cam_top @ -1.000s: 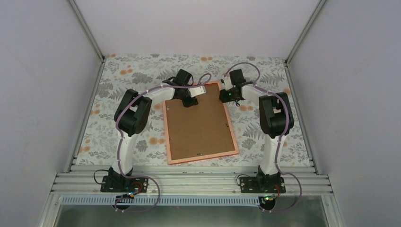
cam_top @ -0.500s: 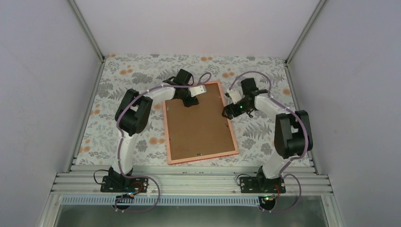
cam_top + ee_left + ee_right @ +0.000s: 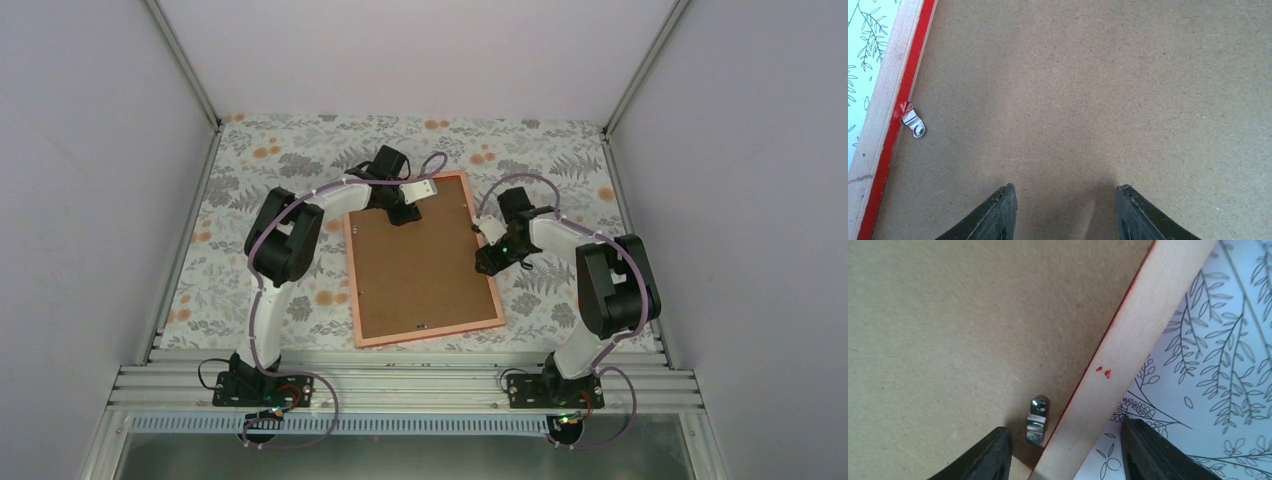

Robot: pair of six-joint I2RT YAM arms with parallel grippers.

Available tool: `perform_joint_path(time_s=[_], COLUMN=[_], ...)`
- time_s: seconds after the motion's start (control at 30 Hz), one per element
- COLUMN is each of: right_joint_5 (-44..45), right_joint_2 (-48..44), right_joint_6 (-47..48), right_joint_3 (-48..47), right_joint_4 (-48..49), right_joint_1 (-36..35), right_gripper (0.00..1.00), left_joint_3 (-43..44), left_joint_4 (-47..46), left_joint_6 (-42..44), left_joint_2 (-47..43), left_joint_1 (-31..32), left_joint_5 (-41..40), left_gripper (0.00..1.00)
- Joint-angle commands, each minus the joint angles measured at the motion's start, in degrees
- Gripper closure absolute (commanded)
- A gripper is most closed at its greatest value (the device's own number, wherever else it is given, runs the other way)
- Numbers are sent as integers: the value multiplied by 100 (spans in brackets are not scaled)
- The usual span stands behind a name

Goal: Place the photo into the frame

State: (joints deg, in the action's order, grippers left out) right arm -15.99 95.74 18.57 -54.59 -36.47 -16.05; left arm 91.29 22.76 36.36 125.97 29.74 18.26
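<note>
The frame [image 3: 497, 297] lies face down in the middle of the table, its pale orange-pink back rim around a brown backing board [image 3: 420, 265]. The photo is hidden. My left gripper [image 3: 402, 215] is open and empty, low over the board's far end; in the left wrist view [image 3: 1065, 192] its fingers straddle bare board, with a metal turn clip [image 3: 913, 123] at the frame's rim [image 3: 883, 115]. My right gripper [image 3: 486, 260] is open over the frame's right rim [image 3: 1128, 352], straddling it and a metal clip [image 3: 1037, 420].
The table is covered with a floral cloth [image 3: 260, 160] in grey and orange. Grey walls with aluminium posts close in the left, right and back. An aluminium rail [image 3: 400, 385] runs along the near edge at the arm bases.
My right arm has swung from the frame's far right corner down along the right rim, toward the near side. The left arm and the frame have not moved.
</note>
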Motion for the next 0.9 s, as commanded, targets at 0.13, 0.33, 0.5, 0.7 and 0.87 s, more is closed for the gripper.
perform_joint_path(time_s=[0.13,0.33,0.5,0.7,0.87], right_joint_5=[716,904,669,552,550], right_joint_2=[399,260,337,843,1326], right_joint_6=[-420,-532,-647,-1240,-1801], right_joint_3=[154,122,-167,-756,-1387], right_joint_4=[286,399,451,617,750], right_joint_1=[-87,-88,-82,-52,-25], right_gripper=[63,95,96,96,96], left_joint_3=[-51,-49,127,522,-139], left_joint_4=[20,0,47,154,-4], left_joint_6=[-63,22,47,-136,-105], left_joint_2=[119,143,235,131,-716], left_joint_1=[23,23,15,-148,-296], left_joint_5=[-68,-233,-306,-204,73], left_gripper=[50,50,50,48,40])
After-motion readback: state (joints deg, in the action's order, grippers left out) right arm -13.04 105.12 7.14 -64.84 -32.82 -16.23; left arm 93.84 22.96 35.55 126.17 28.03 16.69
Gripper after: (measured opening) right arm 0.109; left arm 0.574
